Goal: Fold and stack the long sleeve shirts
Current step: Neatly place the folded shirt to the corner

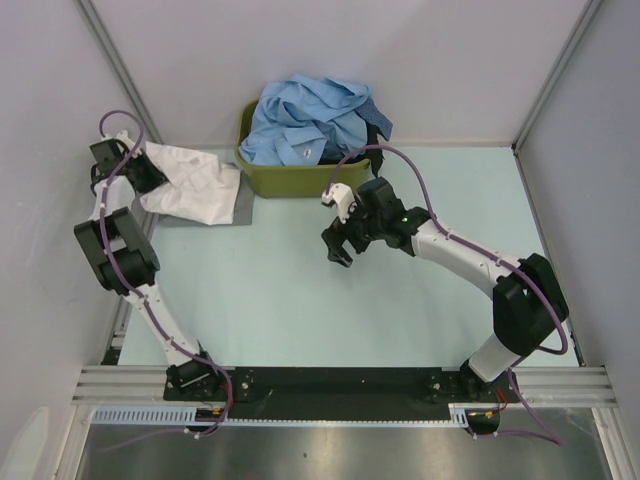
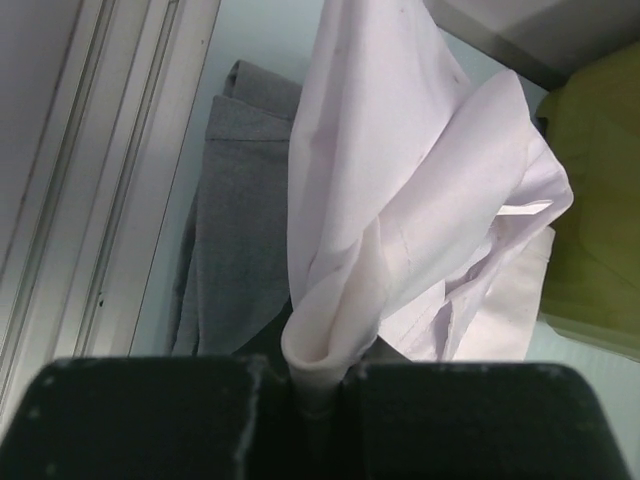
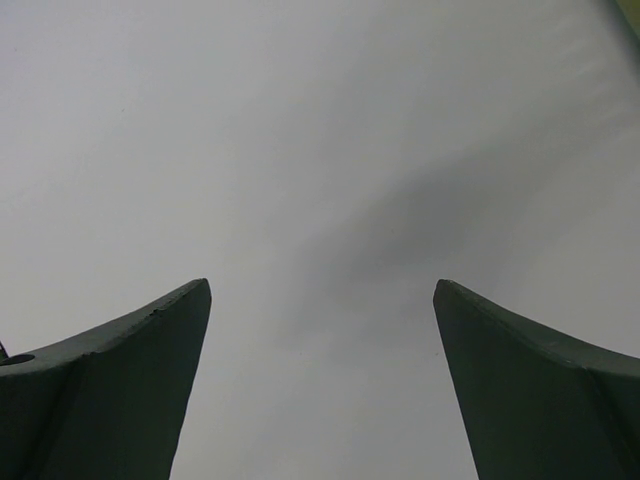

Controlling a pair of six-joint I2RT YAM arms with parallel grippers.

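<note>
- Pale green tabletop (image 1: 300, 300) stretches from the arm bases back to plain white walls (image 1: 330, 50); a green tub (image 1: 300, 180) at the far middle serves as the landmark.
- Just in front of the tub, the right gripper (image 1: 340, 255) hangs over bare tabletop with its jaws spread wide and nothing between them; its wrist view shows only blank surface past the two fingers (image 3: 130, 370).
- Left of the tub, the left gripper (image 2: 318, 385) is pinched tight on a bunched fold of the white shirt (image 2: 400, 180), which drapes away from the jaws in loose, crumpled folds.
- Under the white shirt, also left of the tub, a grey shirt (image 2: 235, 230) lies flat on the tabletop, its edge showing beside the tub's left corner.
- Inside the tub, heaped above its rim, sit the blue shirts (image 1: 310, 120), unfolded, with a dark bit of cloth at the right side.
- My reading: the step in hand is handling the white shirt over the grey one, placing it there.
- Next, the left gripper opens and leaves the already folded white shirt on the grey one.
</note>
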